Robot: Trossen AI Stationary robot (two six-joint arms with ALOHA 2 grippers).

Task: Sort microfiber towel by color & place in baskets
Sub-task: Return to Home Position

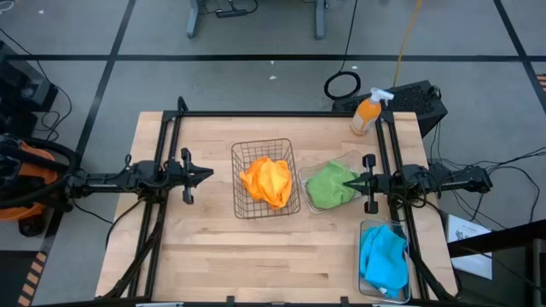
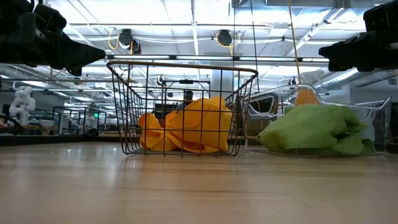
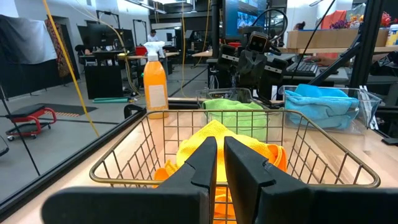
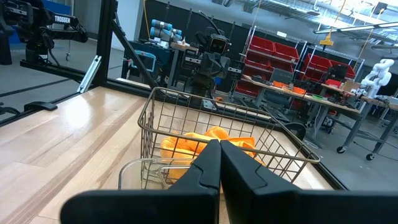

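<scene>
- The sorting looks finished: no towel lies loose on the bench point(image 1: 213, 247). I judge the step in hand to be the return of both arms to their rest pose.
- The left tool point(image 1: 209, 175) hangs over bare bench just beside the wire basket point(image 1: 261, 145). Its fingers are drawn nearly together with only a slit between them, and it holds nothing.
- The right tool point(image 1: 345, 182) hangs above the edge of the green towels point(image 1: 328, 185). Its fingers are closed against each other and it is empty.
- The next move probably calls for each arm to draw off toward its own side without dipping. In the low view the right tool is raised above the rim of the clear tub point(image 1: 351, 159), so a snag seems unlikely.
- The orange towels point(image 1: 267, 181) lie in a crumpled heap inside the wire basket, their folds below its rim.
- The green towels are bunched into a soft mound in the clear tub, just beside the basket.
- The blue towels point(image 1: 382, 256) lie rumpled in the clear bin point(image 1: 375, 223) at the bench's near right corner, apart from both tools.
- All the towels look fuzzy and limp.
- A spray bottle point(image 1: 367, 113) stands at the far right edge, apart from the towels.
</scene>
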